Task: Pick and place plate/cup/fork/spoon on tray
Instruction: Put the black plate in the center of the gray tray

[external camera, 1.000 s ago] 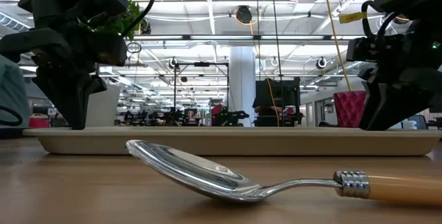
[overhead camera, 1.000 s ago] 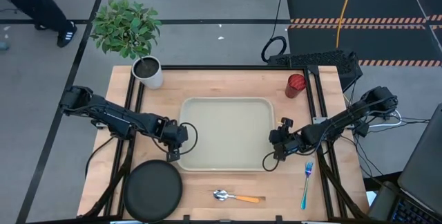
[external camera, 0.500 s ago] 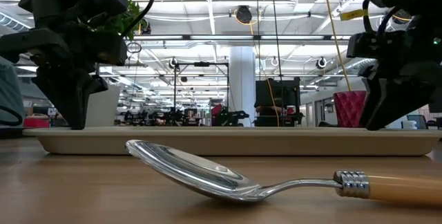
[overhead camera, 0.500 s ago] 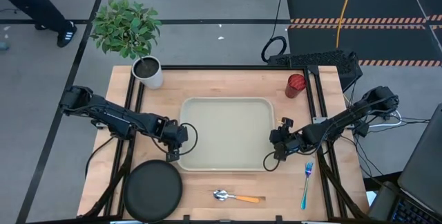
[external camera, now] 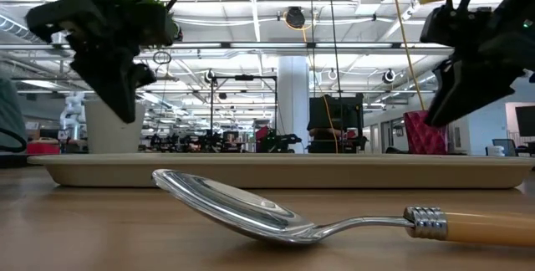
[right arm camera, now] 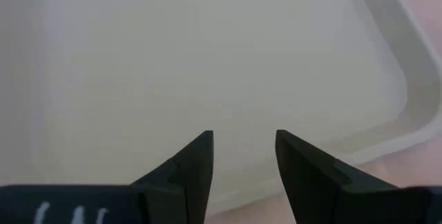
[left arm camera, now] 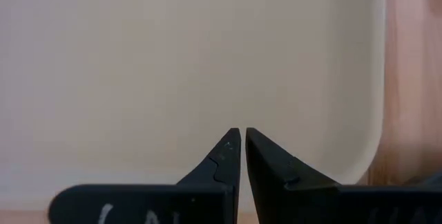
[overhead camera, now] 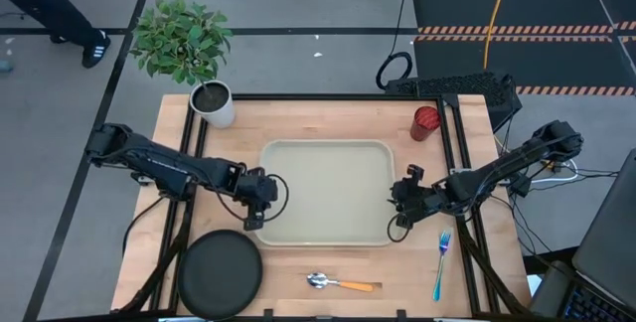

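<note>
Both end effectors rose above tray (overhead camera: 325, 193); no legible writing.

wooden table (overhead camera: 328, 113) with tray (overhead camera: 273, 153), plate (overhead camera: 220, 274), spoon (overhead camera: 342, 283), fork (overhead camera: 439, 265), cup (overhead camera: 425, 122), pot (overhead camera: 213, 103)

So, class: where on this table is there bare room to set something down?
The tray floor is wholly bare, flanked by the left claw and right claw. Bare wood lies between pot and cup. The front edge is crowded: plate, spoon, fork.
</note>
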`<state>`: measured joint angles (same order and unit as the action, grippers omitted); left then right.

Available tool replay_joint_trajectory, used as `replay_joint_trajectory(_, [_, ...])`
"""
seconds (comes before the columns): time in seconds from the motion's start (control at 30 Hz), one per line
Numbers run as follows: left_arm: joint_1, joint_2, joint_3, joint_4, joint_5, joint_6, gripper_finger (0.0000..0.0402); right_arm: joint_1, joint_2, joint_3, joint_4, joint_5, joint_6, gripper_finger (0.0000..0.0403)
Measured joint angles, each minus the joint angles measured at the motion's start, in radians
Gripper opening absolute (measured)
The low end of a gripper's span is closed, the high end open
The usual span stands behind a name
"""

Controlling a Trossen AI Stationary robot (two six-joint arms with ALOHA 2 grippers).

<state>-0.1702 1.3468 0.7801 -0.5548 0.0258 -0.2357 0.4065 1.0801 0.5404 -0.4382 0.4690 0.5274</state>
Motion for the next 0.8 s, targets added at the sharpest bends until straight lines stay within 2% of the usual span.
replay_joint_trajectory(0.23, [0.019, -0.027, 0.096, -0.096, -0.040, 0.009, 0.0026, 0.000, 0.000, 0.000, 0.125, 0.029, -0.067, 0.0148])
replay_joint_trajectory(0.37, [-0.016, -0.075, 0.100, -0.259, 0.088, -0.065, 0.0026, 0.000, 0.000, 0.001, 0.188, 0.034, -0.121, 0.0148])
replay_joint_trajectory(0.5, [-0.082, -0.101, 0.097, -0.383, 0.139, -0.106, 0.0026, -0.001, 0.000, 0.001, 0.183, 0.105, -0.189, 0.0148])
replay_joint_trajectory(0.6, [-0.129, -0.103, 0.097, -0.374, 0.176, -0.110, 0.0026, -0.005, 0.000, 0.001, 0.187, 0.137, -0.232, 0.0148])
replay_joint_trajectory(0.8, [-0.221, -0.103, 0.097, -0.268, 0.251, -0.182, 0.0026, -0.034, 0.000, 0.001, 0.187, 0.138, -0.309, 0.0148])
